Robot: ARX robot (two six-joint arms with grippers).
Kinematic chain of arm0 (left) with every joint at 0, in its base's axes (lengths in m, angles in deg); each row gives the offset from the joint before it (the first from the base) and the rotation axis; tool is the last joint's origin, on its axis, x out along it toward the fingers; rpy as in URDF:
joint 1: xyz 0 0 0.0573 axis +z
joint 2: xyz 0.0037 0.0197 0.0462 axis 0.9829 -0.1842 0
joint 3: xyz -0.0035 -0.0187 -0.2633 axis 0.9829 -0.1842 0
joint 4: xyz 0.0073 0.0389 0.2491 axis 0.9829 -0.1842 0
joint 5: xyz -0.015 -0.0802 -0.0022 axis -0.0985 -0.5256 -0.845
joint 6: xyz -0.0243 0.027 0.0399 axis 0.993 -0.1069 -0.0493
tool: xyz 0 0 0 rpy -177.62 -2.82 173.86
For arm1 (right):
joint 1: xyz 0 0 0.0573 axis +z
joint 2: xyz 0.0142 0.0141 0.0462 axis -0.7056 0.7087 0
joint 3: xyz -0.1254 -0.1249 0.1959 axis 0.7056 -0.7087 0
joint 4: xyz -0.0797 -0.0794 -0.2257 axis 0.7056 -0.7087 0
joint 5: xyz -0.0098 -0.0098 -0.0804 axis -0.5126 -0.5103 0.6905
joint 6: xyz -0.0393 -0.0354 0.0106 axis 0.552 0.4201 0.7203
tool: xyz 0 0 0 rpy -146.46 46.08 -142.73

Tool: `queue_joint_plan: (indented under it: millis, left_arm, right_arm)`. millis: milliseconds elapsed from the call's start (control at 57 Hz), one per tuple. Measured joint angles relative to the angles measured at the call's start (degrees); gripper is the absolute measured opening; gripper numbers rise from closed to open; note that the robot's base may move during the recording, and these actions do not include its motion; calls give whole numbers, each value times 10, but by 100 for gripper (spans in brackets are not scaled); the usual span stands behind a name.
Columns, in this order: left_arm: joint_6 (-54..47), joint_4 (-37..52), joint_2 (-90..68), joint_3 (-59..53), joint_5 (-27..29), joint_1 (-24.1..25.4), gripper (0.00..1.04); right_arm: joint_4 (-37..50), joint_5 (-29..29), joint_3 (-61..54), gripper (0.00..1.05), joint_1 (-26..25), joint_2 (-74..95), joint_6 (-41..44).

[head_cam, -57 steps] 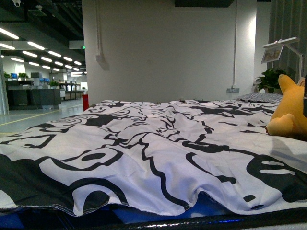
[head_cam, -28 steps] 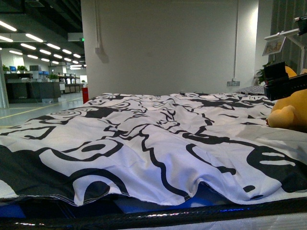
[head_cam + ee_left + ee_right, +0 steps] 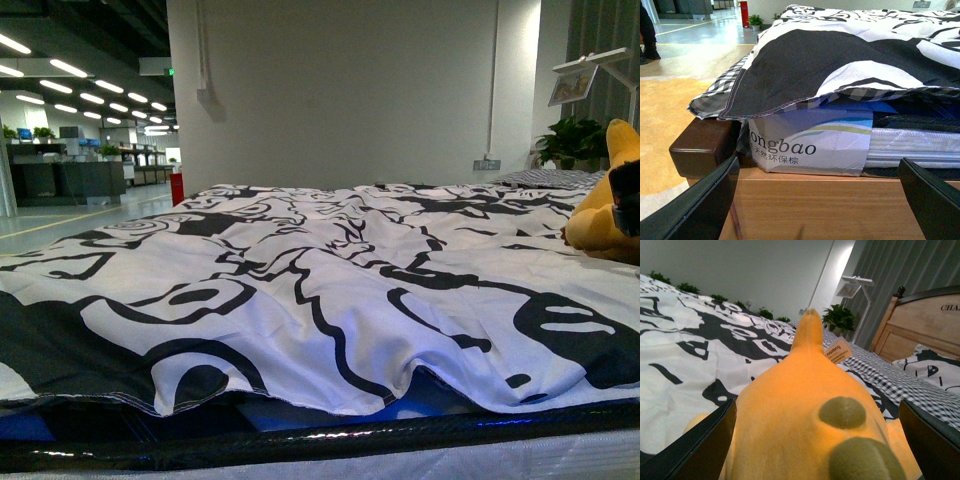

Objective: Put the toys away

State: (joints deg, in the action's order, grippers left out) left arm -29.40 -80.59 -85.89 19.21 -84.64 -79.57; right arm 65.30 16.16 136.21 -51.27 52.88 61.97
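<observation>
From the front view, the plush toy (image 3: 598,218) lies on the black-and-white duvet (image 3: 320,290) at the far right of the bed, cut off by the picture's edge, with a dark piece that I take to be my right arm (image 3: 628,192) overlapping it. The rest of the duvet shows no other toy, and I see no box or basket to put one into. In the left wrist view, my left gripper (image 3: 818,167) is spread wide and holds nothing. It hangs low off the near left corner of the bed, facing the wooden bed frame (image 3: 840,200), the mattress label (image 3: 805,145) and the hanging edge of the duvet, well apart from the toy. In the right wrist view, my right gripper (image 3: 817,407) has its jaws wide apart on either side of the toy (image 3: 805,420). The orange-yellow body fills the space between them, with one ear pointing up and its paper tag (image 3: 838,351) beside it. I cannot tell whether the pads touch the plush, but nothing is clamped. I judge the task barely begun: the toy rests on the bed, ungrasped, so closing, lifting, carrying and setting down are all left.
</observation>
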Motion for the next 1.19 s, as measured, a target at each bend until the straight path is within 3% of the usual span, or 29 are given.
queue_joint_plan:
  millis: [527,597,860,1053,1194]
  left_arm:
    - [0,0,0,0,0,0,98]
    - [0,0,0,0,0,0,98]
    - [0,0,0,0,0,0,98]
    - [0,0,0,0,0,0,98]
    - [0,0,0,0,0,0,98]
  right_arm:
    - [-66,-3,-10,97,-15,-3,-57]
    - [-62,-2,-15,83,-8,-4,-57]
    - [-79,-14,-18,46,2,-22,-76]
    - [-109,-45,-18,22,0,-49,-127]
    - [-138,-94,-18,13,-6,-80,-178]
